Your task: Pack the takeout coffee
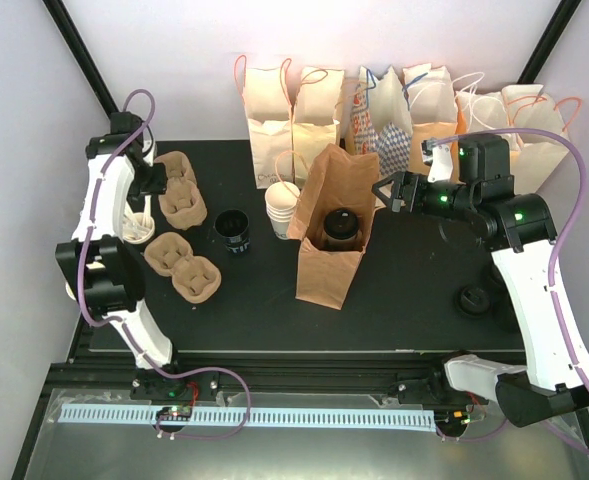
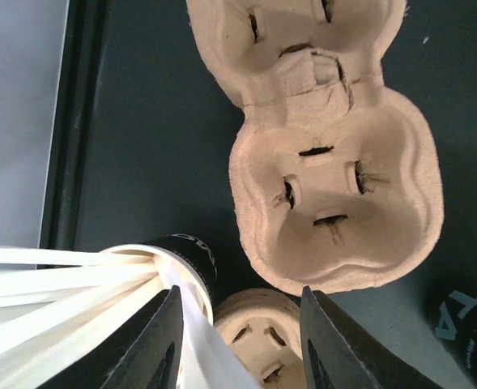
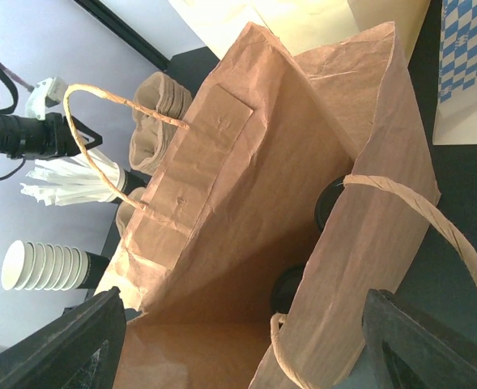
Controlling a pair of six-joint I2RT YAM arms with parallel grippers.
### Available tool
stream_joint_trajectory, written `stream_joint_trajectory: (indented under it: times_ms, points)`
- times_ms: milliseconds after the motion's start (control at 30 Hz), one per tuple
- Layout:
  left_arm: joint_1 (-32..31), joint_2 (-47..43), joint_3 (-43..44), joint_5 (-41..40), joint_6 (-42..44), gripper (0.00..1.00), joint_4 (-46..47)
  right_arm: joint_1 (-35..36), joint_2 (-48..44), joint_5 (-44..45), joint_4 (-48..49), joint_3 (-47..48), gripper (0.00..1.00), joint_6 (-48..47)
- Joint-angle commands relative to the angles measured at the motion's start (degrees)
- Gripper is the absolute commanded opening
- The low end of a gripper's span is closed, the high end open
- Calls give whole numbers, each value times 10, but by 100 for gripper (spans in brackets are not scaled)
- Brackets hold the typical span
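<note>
Coffee: the takeout coffee (image 1: 340,226) is sitting down inside the open brown bag (image 1: 326,262) in the middle of the top view. Its round black lid and part of the brown cup below it are showing.
Brown bag: it is standing up on the black table (image 1: 414,300) with its mouth open and its twisted paper handles sticking out.
Right gripper: the right gripper (image 3: 238,300) is hanging just beside the bag's top edge, a bit right of the middle of the top view. Its fingers are spread wide, with the bag's mouth showing between them, and they are gripping nothing.
Left gripper: the left gripper (image 2: 240,296) is hovering at the left side of the top view, over a bunch of white paper strips (image 2: 76,300) standing in a dark cup.
Left fingers: the fingers (image 2: 161,348) are standing apart with a gap between them. One white strip is running along the inner side of the finger at the lower left of the frame; I cannot tell if it is touching.
Cup trays: brown cup trays (image 2: 335,186) are lying on the table at the left.
White cups: a stack of white cups (image 1: 282,210) is standing just left of the bag.
Black stack: a short black stack (image 1: 232,228) is sitting left of the white cups.
Back row: more paper bags (image 1: 274,110) are lining the top of the top view.
</note>
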Motion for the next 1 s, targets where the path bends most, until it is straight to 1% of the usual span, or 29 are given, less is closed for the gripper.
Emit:
stream_joint_trajectory:
  times_ms: [0,33,133,233,367,700,967]
  points:
    - [-9,12,24,-28,7,42,-14,1,2,-3,13,1,82,-1]
    - [-9,13,25,-30,7,41,-12,2,2,-3,13,2,82,-1]
    - [-15,18,30,-39,6,29,-16,2,4,-1,13,2,82,-1]
    - [-21,21,37,-55,5,21,-29,2,7,-1,14,3,82,-2]
    - [-26,12,38,-75,4,18,-33,2,9,-2,15,4,82,-1]
    - [-27,-12,51,-113,18,2,-48,2,13,-5,17,5,82,2]
    - [-28,-35,74,-123,1,2,-61,2,11,-9,17,0,82,4]
